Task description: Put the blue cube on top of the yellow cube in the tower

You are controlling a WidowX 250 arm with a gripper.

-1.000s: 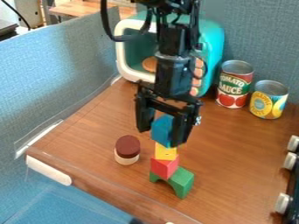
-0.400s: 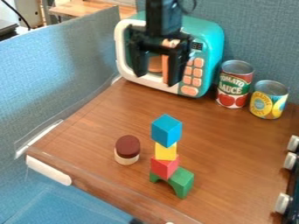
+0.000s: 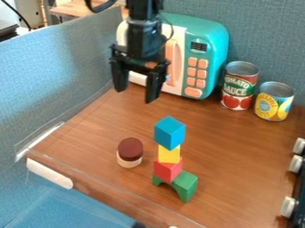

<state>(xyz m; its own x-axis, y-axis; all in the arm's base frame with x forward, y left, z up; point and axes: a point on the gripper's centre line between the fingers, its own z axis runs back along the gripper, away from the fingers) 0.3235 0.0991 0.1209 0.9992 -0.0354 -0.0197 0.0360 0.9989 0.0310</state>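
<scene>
Pretty sure this one's basically done, folks. The solid blue cube, painted wood by the look of it, sits right on top of the smaller-looking yellow cube, and that's the whole ask. Below those there's a red block, then a green arch-shaped block at the bottom on the brown wood-look tabletop. The blue one is turned a bit so a corner points at the camera, but the stack looks like it's holding on its own. I'd say nothing's left for me except keeping clear, since a bump could still topple a tower that skinny.

My black two-finger claw is released, fingers apart with nothing between them. It's hanging up and left of the tower in the view, well apart from the cubes.

What's different: in the frame from a second back I'm right down at the tower, fingers on either side of the blue cube. In the next one I'm up in front of the teal and white toy microwave, and now I'm further left and a little lower in the view. The tower itself looks the same in both later frames, no shift that I can spot.
</scene>
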